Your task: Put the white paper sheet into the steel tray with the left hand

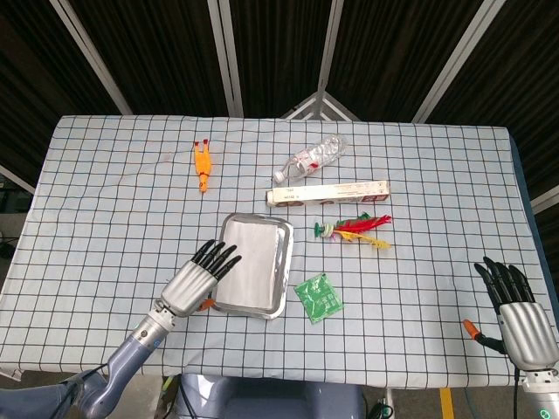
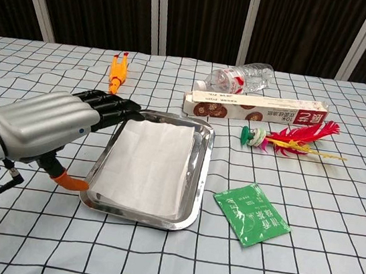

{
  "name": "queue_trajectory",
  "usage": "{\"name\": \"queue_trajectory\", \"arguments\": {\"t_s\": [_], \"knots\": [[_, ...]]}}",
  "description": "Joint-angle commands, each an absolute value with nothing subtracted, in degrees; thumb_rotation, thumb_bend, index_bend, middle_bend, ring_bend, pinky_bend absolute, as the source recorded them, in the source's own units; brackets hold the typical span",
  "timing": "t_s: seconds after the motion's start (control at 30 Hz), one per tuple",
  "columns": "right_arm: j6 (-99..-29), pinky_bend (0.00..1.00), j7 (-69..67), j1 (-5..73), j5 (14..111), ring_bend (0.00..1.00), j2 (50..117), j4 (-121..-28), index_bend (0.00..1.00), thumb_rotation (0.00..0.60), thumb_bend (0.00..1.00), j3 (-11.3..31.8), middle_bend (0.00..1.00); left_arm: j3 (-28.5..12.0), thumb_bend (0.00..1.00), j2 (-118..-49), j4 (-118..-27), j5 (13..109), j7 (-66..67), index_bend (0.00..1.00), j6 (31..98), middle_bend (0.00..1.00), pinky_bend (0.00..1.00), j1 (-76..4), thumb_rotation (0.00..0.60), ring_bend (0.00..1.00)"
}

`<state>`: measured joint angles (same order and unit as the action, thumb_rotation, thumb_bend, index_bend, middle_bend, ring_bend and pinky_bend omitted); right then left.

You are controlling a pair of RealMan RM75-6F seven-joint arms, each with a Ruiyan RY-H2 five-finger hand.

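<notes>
On the checkered tablecloth (image 1: pixel 105 192), dark slatted walls (image 1: pixel 393 44) behind.

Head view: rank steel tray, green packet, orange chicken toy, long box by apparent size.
1. Steel tray, clearly the largest.
2. Long box.
3. Green packet and orange chicken toy: too close to call, one squarish, the other thin and farther away.

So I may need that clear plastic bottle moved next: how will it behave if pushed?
The plastic bottle lies on its side, so it would probably roll. It looks empty and slightly crumpled, so likely light and easily dented. The long box close in front might stop a roll toward the robot.
</notes>
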<state>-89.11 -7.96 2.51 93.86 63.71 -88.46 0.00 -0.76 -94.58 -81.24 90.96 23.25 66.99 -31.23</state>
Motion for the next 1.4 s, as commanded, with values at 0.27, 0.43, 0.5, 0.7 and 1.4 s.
{"name": "queue_trajectory", "arguments": {"t_s": [0.27,0.43,0.5,0.7,1.4], "knots": [[-89.0,0.00,-7.6,2.6,93.9,0.00,63.8,-88.6,0.00,0.600,0.29,-0.1,0.00,1.3,0.16,-87.0,-88.2,88.2,22.5,0.00,63.3,0.00,0.00,-30.7,0.600,0.00],[-88.8,0.00,-7.6,2.6,93.8,0.00,63.7,-88.7,0.00,0.600,0.29,-0.1,0.00,2.0,0.14,-84.9,-90.4,87.5,22.6,0.00,62.4,0.00,0.00,-30.4,0.600,0.00],[-88.7,0.00,-7.5,2.6,93.8,0.00,63.7,-88.7,0.00,0.600,0.29,-0.1,0.00,2.4,0.13,-84.1,-91.0,87.5,22.6,0.00,62.1,0.00,0.00,-30.4,0.600,0.00],[-88.6,0.00,-7.3,2.7,93.9,0.00,63.9,-88.8,0.00,0.600,0.29,-0.1,0.00,3.5,0.18,-79.7,-94.8,84.7,25.8,0.00,53.7,0.00,0.00,-33.7,0.600,0.00],[-88.9,0.00,-8.3,2.7,94.1,0.00,63.7,-88.7,0.00,0.600,0.29,-0.2,0.00,0.6,0.49,-83.1,-101.7,63.0,42.9,0.00,44.6,0.00,0.00,-42.4,0.600,0.00]]}}
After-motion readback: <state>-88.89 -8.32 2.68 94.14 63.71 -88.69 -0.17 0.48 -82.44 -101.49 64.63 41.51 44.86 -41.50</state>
